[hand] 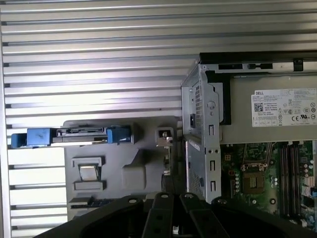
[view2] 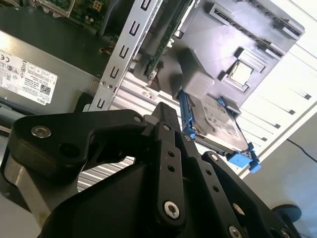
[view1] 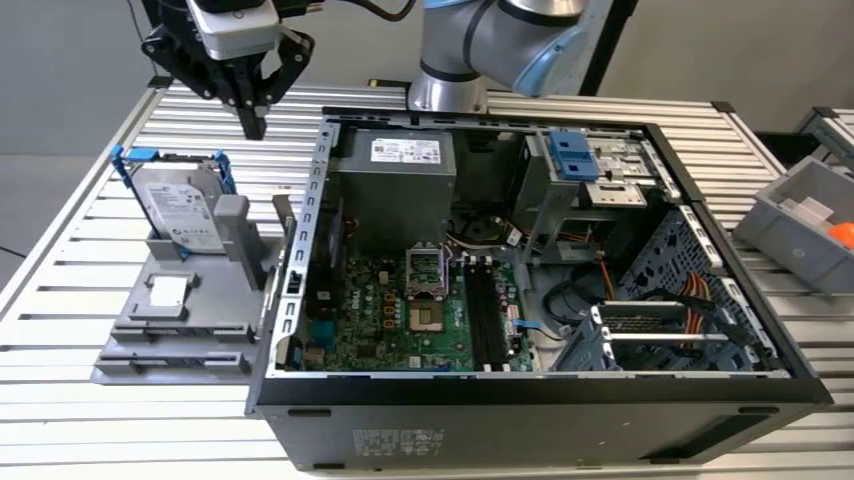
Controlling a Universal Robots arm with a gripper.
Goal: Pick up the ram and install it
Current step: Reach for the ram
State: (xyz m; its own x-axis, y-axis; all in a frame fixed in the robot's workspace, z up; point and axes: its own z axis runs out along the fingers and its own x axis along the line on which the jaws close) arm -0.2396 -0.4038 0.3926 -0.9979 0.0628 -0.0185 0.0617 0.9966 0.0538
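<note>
The ram [view1: 283,218] is a thin board standing on edge in a long, low holder at the front of the grey fixture [view1: 180,320]. In the second wrist view the ram [view2: 159,52] shows edge-on at the top right. My gripper [view1: 254,128] hangs high above the slatted table, behind the fixture and toward the exterior view's left of the case. Its fingers are shut with nothing between them. They also appear in both wrist views [view2: 161,111] [hand: 171,197]. The motherboard's black slots [view1: 483,320] lie inside the open case.
A silver hard drive in a blue frame [view1: 180,205] leans on the fixture. The open computer case [view1: 534,395] holds a power supply [view1: 400,175] and blue drive-bay latches [view1: 571,155]. A grey bin [view1: 807,225] sits at the exterior view's right. The arm's base [view1: 447,95] stands behind the case.
</note>
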